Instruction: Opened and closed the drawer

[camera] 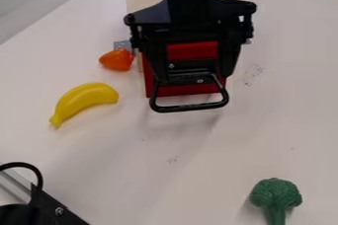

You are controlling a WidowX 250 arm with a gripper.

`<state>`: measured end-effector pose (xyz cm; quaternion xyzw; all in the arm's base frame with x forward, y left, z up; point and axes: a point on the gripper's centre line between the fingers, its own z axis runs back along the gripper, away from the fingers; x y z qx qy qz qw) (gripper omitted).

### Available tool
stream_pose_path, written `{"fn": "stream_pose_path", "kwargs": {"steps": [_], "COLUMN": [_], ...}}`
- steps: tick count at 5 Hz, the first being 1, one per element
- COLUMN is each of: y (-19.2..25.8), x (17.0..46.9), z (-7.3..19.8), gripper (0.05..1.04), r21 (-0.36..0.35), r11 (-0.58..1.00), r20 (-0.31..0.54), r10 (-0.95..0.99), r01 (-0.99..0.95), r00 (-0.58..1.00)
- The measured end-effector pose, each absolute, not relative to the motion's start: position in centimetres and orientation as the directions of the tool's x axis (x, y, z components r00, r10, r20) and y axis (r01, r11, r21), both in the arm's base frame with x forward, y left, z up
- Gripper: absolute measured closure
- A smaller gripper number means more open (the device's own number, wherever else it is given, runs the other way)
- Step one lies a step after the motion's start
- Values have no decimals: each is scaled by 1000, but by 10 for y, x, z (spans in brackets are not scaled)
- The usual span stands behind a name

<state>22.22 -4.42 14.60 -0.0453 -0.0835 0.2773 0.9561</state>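
Claw, spread wide and gripping nothing, hangs above the red drawer; an off-centre push on the black handle could jam it.

Banana lies left of drawer, broccoli front right.

The spread gripper hangs over the red drawer, with a banana and broccoli on the white table.

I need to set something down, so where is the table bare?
The table is bare between the banana and the broccoli, and above the broccoli in view. Crowded is around the claw, red drawer and orange toy.
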Motion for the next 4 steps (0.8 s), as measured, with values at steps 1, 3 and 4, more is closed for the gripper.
{"fn": "stream_pose_path", "kwargs": {"steps": [1,3,4], "y": [-44,-40,-31], "x": [221,232,243], "z": [142,111,89], "gripper": [83,83,83], "r21": [-123,-76,-44], "r11": [843,831,821], "r20": [124,112,123], "r10": [537,557,570], "r01": [-525,-552,-570], "r00": [834,823,812]}}
